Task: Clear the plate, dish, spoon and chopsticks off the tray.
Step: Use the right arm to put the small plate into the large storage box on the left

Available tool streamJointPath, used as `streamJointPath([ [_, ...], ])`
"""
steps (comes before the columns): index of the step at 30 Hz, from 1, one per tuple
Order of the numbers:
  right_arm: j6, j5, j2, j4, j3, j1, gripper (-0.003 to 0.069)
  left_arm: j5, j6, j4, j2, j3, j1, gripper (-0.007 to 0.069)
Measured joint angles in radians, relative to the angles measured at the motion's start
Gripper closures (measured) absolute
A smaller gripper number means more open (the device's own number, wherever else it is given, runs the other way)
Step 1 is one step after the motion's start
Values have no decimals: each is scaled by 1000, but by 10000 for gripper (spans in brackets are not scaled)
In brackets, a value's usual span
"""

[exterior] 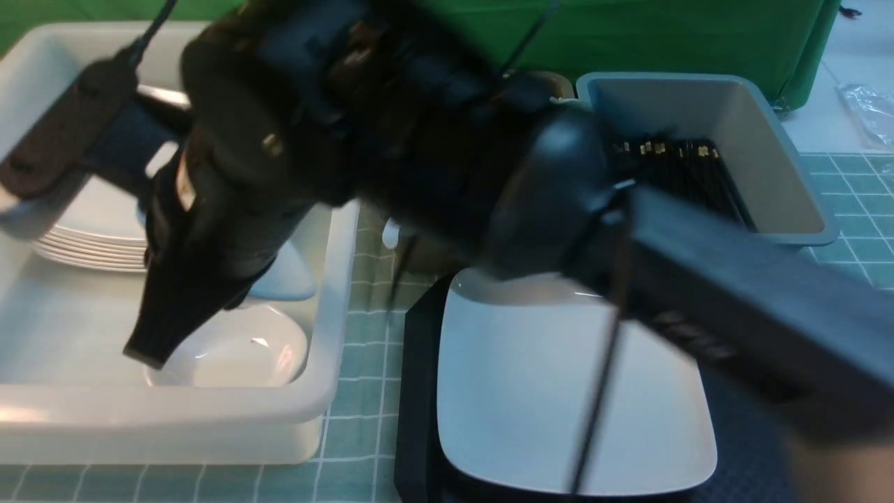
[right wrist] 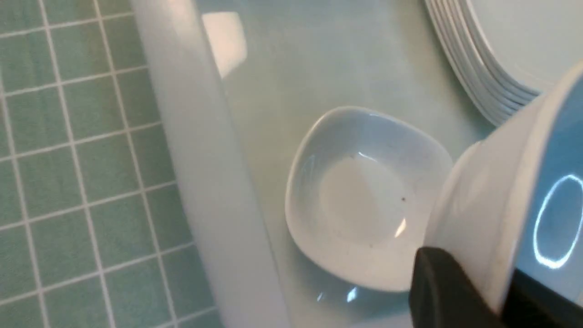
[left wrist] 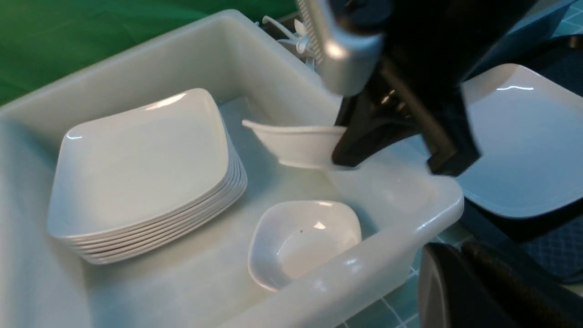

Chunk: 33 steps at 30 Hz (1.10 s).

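Nearest, the large white plate (exterior: 573, 391) lies on the black tray (exterior: 419, 391), partly hidden by the right arm (exterior: 698, 279), which reaches across to the white tub (exterior: 328, 335) on the left. Over that tub, the right end effector (right wrist: 469, 287) pinches a small white dish (left wrist: 296, 143) by its side, tilted and clear of the second dish (left wrist: 305, 241) resting inside near the wall, while the left end effector (left wrist: 460, 255) has its fingers pressed together. Farther back are a stack of white plates (left wrist: 141, 159) in the same tub, white spoons (left wrist: 298, 38) just beyond its wall, and many black chopsticks (exterior: 698, 171) in the grey tub (exterior: 754, 140) on the right.
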Motion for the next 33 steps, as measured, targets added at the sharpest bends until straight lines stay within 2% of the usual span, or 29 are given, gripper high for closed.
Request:
streamJointPath([
  [5, -9, 8, 118, 0, -112, 0, 597, 17, -2, 1, -18, 0, 0, 607],
  [20, -9, -29, 207, 16, -120, 0, 587, 9, 1, 1, -18, 0, 0, 607],
  [22, -9, -31, 208, 17, -110, 0, 545, 10, 1, 0, -18, 0, 0, 607],
  [24, -5, -31, 209, 20, -106, 0, 473, 10, 1, -3, -18, 0, 0, 607],
  [28, 13, -36, 207, 10, -105, -1, 324, 10, 1, -4, -18, 0, 0, 607],
  [29, 18, -37, 204, 1, -105, -2, 261, 10, 1, -4, -18, 0, 0, 607],
  [33, 25, 11, 172, 6, -104, -2, 200, 9, 9, -9, -18, 0, 0, 607],
])
